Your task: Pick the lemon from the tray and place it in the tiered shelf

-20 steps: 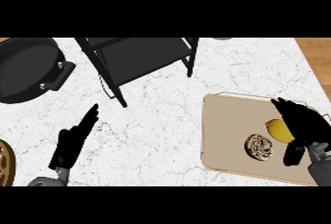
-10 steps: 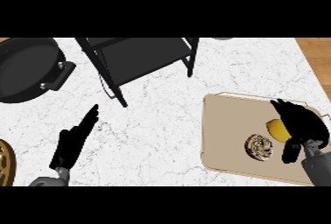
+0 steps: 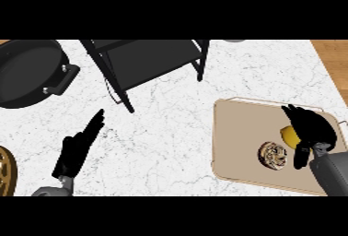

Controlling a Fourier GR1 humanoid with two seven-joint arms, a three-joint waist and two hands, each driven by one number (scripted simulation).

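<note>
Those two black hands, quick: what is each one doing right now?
Left hand: open, fingers straight, holding nothing, over the white marble counter.
Right hand: open over the yellow lemon on the beige tray.

The right hand [image 3: 311, 130] lies over the tray [image 3: 234, 138], its fingers still stretched out above the lemon [image 3: 288, 135], which shows just left of the palm. A round pastry [image 3: 272, 154] sits just below-left of that hand. Well to its left, the left hand [image 3: 76, 150] rests open on the marble surface [image 3: 170, 133], fingers straight. The shelf [image 3: 146, 57] stands up-left of the right hand; a black pan [image 3: 27, 71] lies above the left hand.
</note>
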